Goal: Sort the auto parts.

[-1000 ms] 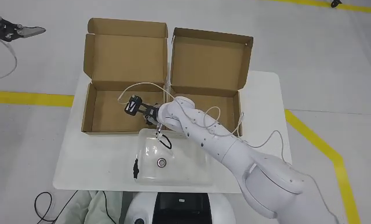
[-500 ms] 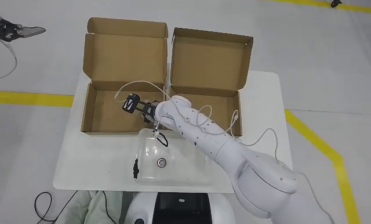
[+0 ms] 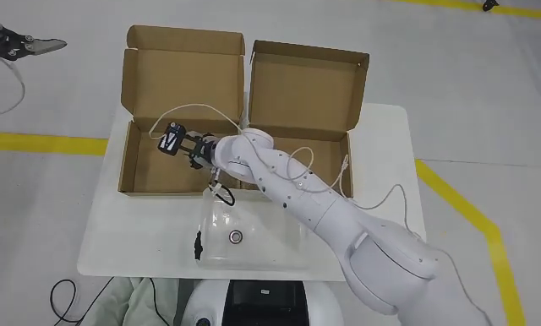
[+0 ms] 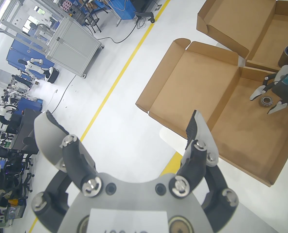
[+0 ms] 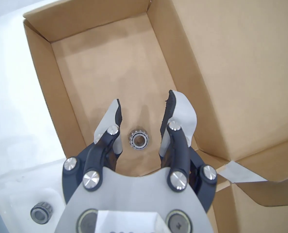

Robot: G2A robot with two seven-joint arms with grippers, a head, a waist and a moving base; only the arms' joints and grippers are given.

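Two cardboard boxes, the left box (image 3: 144, 170) and the right box (image 3: 308, 94), stand open side by side on a white table (image 3: 380, 132). Above the left box hovers the right gripper (image 5: 144, 100), fingers part open. A small metal bearing (image 5: 138, 139) lies on the box floor below them, touching neither. The left gripper (image 4: 121, 120), spread wide, hangs well away from the boxes.

Left box (image 3: 144, 161) and right box (image 3: 308, 81) showing matt brown cardboard, slightly fibrous, raw corrugated edges. Bearing (image 5: 139, 139) in left box gleaming as bright polished steel. Tray bearing (image 5: 41, 214) looking darker, duller metal. Tray (image 3: 287, 241) reading as clear glossy plastic. Table (image 3: 127, 233) looking smooth white, faint sheen. Right gripper (image 5: 144, 103): fingers (image 5: 182, 112) wearing smooth white plastic shells, black ribbed rubbery pads (image 5: 167, 115); links looking matt black, wrist plate brushed metal, screws shining. Left gripper (image 4: 121, 120) showing same finishes.
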